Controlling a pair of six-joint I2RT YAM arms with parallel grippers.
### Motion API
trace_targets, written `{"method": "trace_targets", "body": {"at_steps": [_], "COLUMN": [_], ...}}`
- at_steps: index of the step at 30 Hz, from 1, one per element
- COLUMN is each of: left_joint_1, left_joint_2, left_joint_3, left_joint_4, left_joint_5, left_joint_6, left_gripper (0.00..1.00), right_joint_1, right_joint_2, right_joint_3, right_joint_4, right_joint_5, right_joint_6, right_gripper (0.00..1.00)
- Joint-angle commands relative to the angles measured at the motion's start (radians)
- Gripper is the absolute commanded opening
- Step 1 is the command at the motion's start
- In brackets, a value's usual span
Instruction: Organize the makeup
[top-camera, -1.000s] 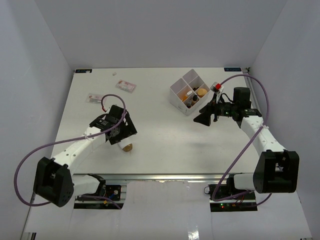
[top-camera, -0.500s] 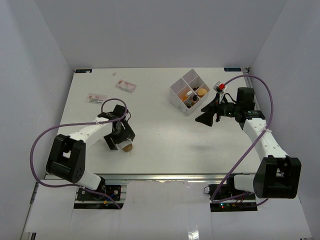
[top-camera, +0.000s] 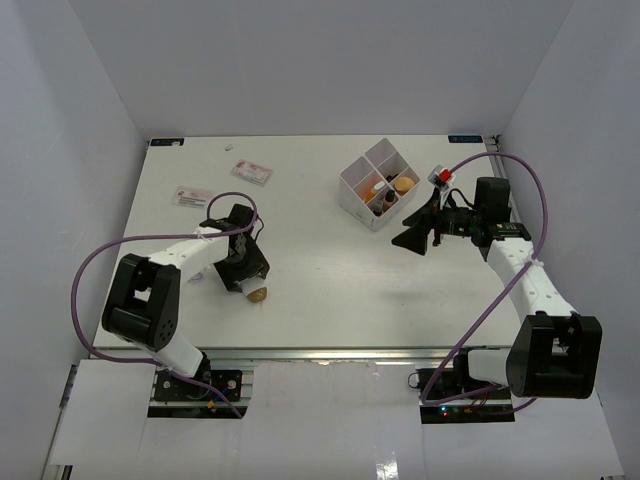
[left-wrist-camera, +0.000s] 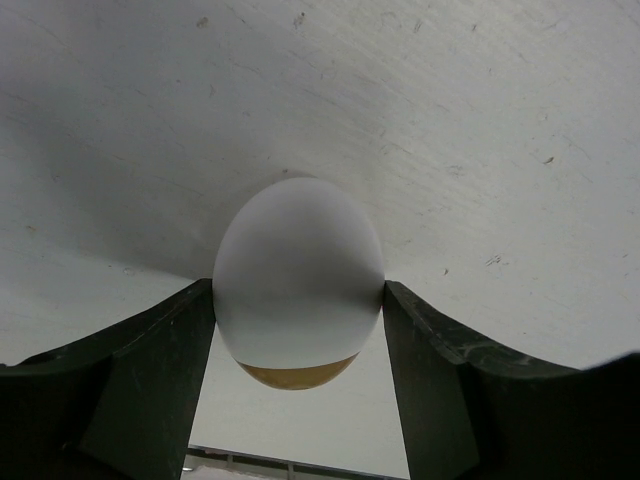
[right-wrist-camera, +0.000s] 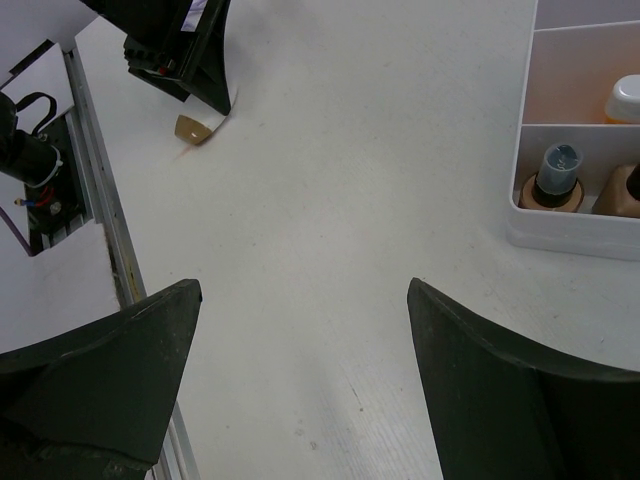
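Observation:
A white egg-shaped sponge sits between my left gripper's two fingers, and both touch its sides. Its other end is tan, and also shows in the top view and the right wrist view. In the top view my left gripper is low at the table's front left. My right gripper is open and empty above bare table, just right of the white six-compartment box. The box holds a beige dark-capped bottle and an orange tube with a white cap.
Two small flat packets lie at the back left of the table. The metal rail of the table's front edge runs close in front of the sponge. Purple cables loop beside both arms.
My left arm has folded in and its gripper has come down around the white and tan sponge. My right gripper has shifted slightly right and stays open.

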Motion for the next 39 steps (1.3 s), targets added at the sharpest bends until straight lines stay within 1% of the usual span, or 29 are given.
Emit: {"method": "trace_targets", "body": {"at_steps": [1, 2, 4, 5, 6, 8, 9, 10, 12, 14, 18, 19, 22, 27, 30, 35, 39], "left_joint_1": [0.007, 0.007, 0.009, 0.009, 0.009, 0.009, 0.009, 0.009, 0.009, 0.009, 0.009, 0.009, 0.008, -0.016, -0.065, -0.188, -0.231], "left_joint_2": [-0.023, -0.027, -0.025, -0.023, -0.020, -0.006, -0.002, -0.002, -0.009, -0.026, -0.061, -0.067, -0.093, -0.097, -0.071, -0.003, 0.075], "left_joint_3": [-0.008, -0.009, -0.010, -0.010, -0.009, -0.004, 0.000, 0.004, 0.011, 0.020, 0.039, 0.042, 0.046, 0.105, 0.200, 0.354, 0.428], "left_joint_4": [0.021, 0.025, 0.030, 0.033, 0.038, 0.044, 0.050, 0.056, 0.071, 0.097, 0.133, 0.144, 0.215, 0.375, 0.452, 0.657, 0.810], "left_joint_5": [0.025, 0.027, 0.037, 0.049, 0.072, 0.091, 0.105, 0.127, 0.190, 0.238, 0.290, 0.326, 0.423, 0.546, 0.542, 0.496, 0.503], "left_joint_6": [0.011, 0.015, 0.025, 0.030, 0.041, 0.050, 0.058, 0.069, 0.098, 0.129, 0.172, 0.188, 0.216, 0.233, 0.253, 0.434, 0.607], "left_gripper": [0.71, 0.66, 0.62, 0.57, 0.50, 0.50, 0.46, 0.39, 0.21, 0.13, 0.08, 0.04, 0.00, 0.00, 0.00, 0.00, 0.00], "right_joint_1": [-0.007, -0.007, -0.007, -0.007, -0.009, -0.035, -0.041, -0.044, -0.051, -0.057, -0.064, -0.065, -0.067, -0.078, -0.088, -0.111, -0.130], "right_joint_2": [-0.026, -0.027, -0.029, -0.030, -0.030, -0.033, -0.034, -0.035, -0.038, -0.041, -0.044, -0.043, -0.041, -0.038, -0.038, -0.038, -0.040], "right_joint_3": [-0.002, -0.002, -0.002, -0.002, -0.002, -0.002, -0.003, -0.003, -0.003, -0.005, -0.006, -0.006, -0.006, -0.006, -0.006, -0.008, -0.011], "right_joint_4": [0.002, 0.002, 0.002, 0.002, 0.002, 0.002, 0.001, 0.001, 0.002, 0.002, 0.004, 0.004, 0.004, 0.004, 0.005, 0.009, 0.013], "right_joint_5": [-0.035, -0.036, -0.040, -0.043, -0.044, -0.047, -0.049, -0.051, -0.056, -0.060, -0.065, -0.065, -0.064, -0.061, -0.061, -0.063, -0.064], "right_joint_6": [-0.008, -0.008, -0.007, -0.006, -0.005, -0.005, -0.005, -0.005, -0.004, -0.002, -0.002, -0.002, -0.002, -0.002, -0.002, -0.002, -0.003], "right_gripper": [0.90, 0.90, 0.90, 0.90, 0.90, 0.90, 0.90, 0.90, 0.90, 0.90, 0.90, 0.90, 0.90, 0.90, 0.90, 0.90, 0.90]}}
